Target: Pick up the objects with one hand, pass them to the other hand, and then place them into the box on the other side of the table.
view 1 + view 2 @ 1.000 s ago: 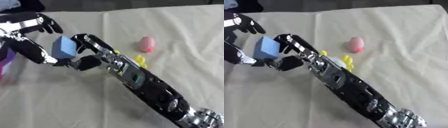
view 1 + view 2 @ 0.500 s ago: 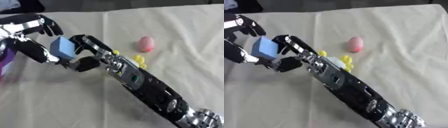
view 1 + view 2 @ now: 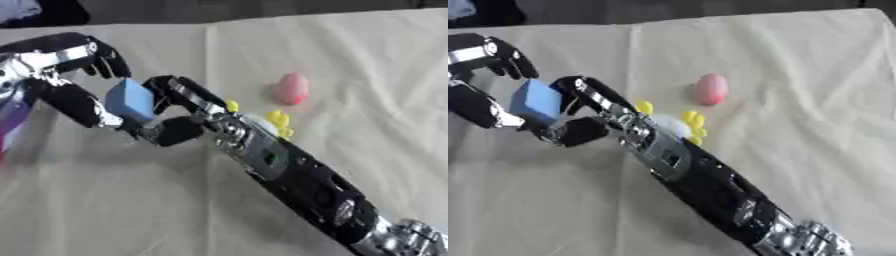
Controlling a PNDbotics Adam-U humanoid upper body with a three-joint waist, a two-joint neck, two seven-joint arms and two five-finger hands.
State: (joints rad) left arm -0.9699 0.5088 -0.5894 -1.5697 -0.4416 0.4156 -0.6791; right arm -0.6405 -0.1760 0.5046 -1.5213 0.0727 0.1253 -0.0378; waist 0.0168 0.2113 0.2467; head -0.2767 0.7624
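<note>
Above the surface (image 3: pixel 367 60) both hands meet: right hand (image 3: pixel 179 117) pinches the blue block (image 3: pixel 131 100), left hand (image 3: pixel 66 65) curls round it; releasing early could drop it

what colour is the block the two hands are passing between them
Light blue. The block shows best in the left eye view, between the left hand and right hand.

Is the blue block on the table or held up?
Held up: the blue block sits between the right hand and left hand, above the cloth.
</note>
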